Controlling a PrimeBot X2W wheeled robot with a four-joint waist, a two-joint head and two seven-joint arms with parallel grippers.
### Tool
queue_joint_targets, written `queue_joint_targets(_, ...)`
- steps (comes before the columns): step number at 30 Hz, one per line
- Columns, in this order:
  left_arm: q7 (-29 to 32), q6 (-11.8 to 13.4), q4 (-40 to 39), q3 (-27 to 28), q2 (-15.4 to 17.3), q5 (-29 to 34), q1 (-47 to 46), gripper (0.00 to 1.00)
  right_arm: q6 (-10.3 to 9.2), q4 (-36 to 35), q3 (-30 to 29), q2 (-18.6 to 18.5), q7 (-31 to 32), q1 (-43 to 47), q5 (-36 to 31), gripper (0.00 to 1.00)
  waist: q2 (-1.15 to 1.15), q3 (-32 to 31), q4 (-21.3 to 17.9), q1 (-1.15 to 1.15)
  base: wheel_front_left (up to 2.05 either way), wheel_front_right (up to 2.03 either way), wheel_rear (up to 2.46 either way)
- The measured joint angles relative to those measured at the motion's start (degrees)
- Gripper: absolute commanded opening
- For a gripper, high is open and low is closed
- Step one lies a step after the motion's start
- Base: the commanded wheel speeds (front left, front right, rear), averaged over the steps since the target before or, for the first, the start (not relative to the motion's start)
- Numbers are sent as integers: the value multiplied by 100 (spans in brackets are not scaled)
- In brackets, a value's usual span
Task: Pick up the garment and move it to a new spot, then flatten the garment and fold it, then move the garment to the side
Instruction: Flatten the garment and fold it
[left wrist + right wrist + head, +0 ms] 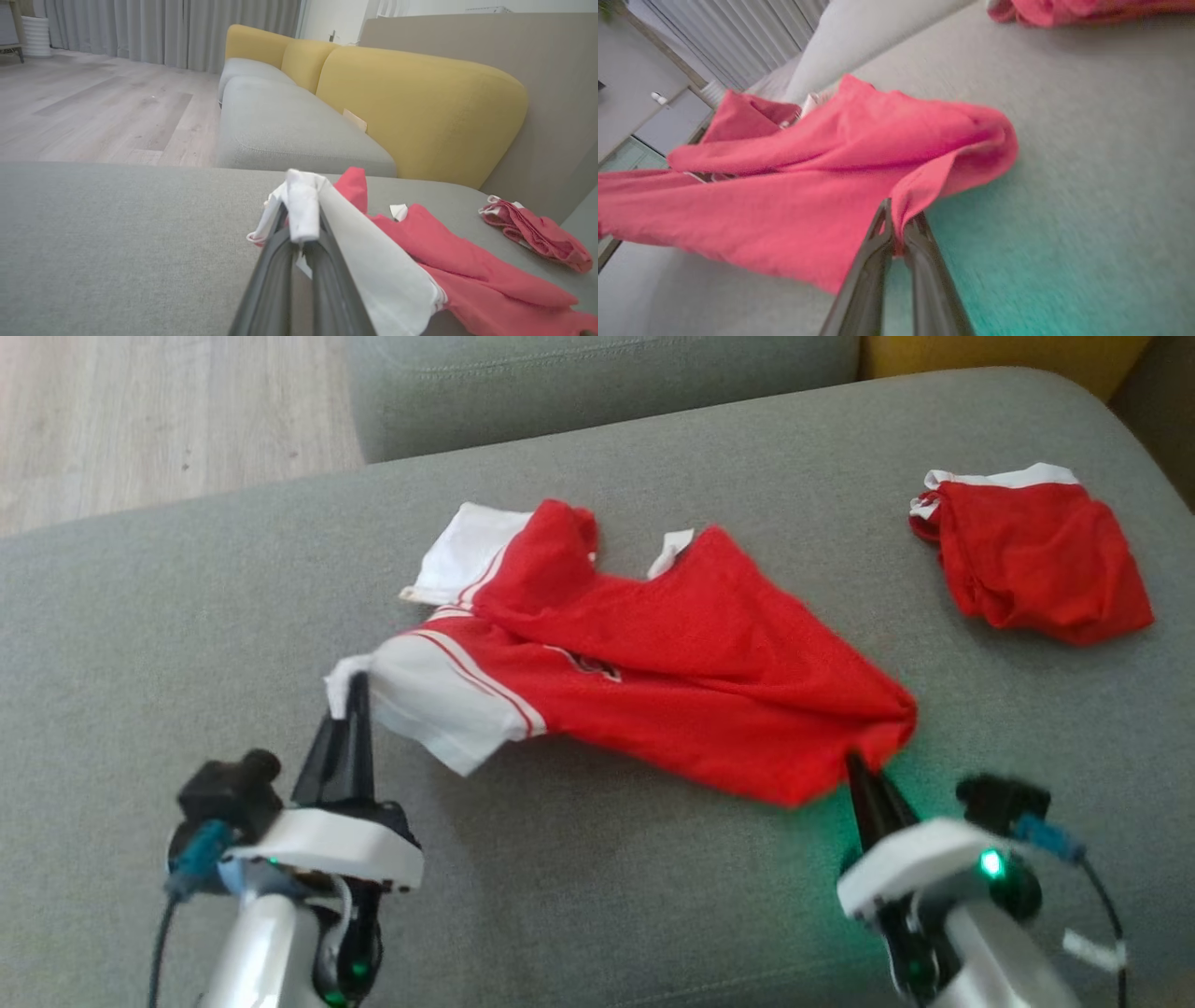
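The garment (653, 663) is a red jersey with white sleeves, lying crumpled across the middle of the grey sofa cushion (187, 644). My left gripper (355, 695) is shut on the white sleeve end at the garment's near left; in the left wrist view the white cloth (301, 210) bunches between the closed fingers (275, 261). At the garment's near right my right gripper (854, 770) is shut on the red hem corner; the right wrist view has the red fabric (859, 158) pinched at the fingertips (883, 219).
A second red piece of clothing (1032, 555) with a white band lies crumpled at the far right of the cushion. Yellow back cushions (411, 102) line the right side. Beyond the cushion's far left edge is wooden floor (140, 411). Bare cushion stretches along the near side.
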Motion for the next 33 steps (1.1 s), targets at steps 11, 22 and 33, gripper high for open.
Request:
queue_joint_targets(11, -1, -426, -489, 326, 186, 63, -1272, 0, 0, -2234, 87, -327, 270, -1054, -414, 0, 0, -344, 76, 0, 0, 0, 0)
queue_joint_targets(22, 517, -500, -1190, 342, 446, 63, -2963, 0, 0, -3516, 52, -549, 1084, -1973, -700, 0, 0, -708, 203, 0, 0, 0, 0)
queue_joint_targets(33, 1077, -287, -2205, 387, 513, 26, -2874, 0, 0, -4801, -464, -391, 2031, -1417, -1010, 0, 0, -790, 300, 0, 0, 0, 0)
